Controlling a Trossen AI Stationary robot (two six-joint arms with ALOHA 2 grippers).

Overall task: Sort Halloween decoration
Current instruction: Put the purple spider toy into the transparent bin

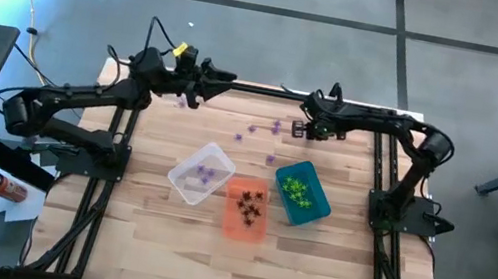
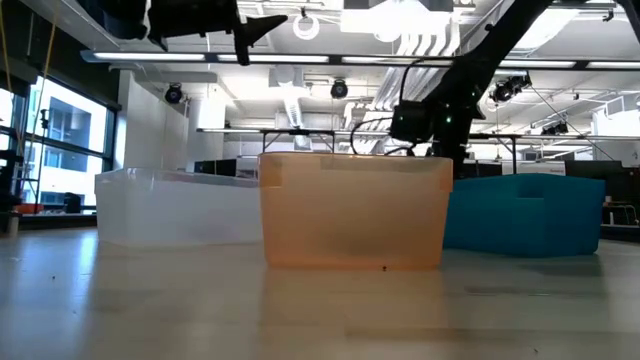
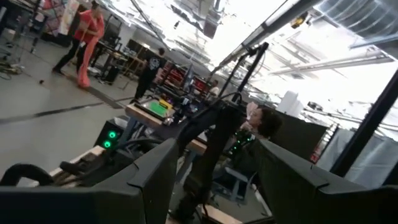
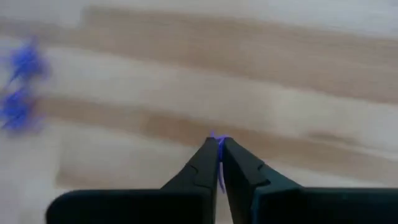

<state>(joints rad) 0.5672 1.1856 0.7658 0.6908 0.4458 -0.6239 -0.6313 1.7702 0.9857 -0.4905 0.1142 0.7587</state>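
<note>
Bins (image 1: 202, 174) number three; right gripper (image 4: 219, 144) pinches one purple trinket (image 4: 219, 163).

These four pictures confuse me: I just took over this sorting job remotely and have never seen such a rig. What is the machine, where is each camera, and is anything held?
It is a two-armed robot at a wooden table. One picture looks straight down, one looks level across the tabletop, and two come from cameras on the arms' wrists.

Three bins sit mid-table: a clear bin with purple pieces, an orange bin with black ones, a teal bin with green ones. A few loose purple trinkets lie at the far side.

The right end effector is shut on a purple trinket, just above the wood. The left end effector is open, raised, pointing into the room and holding nothing.
</note>
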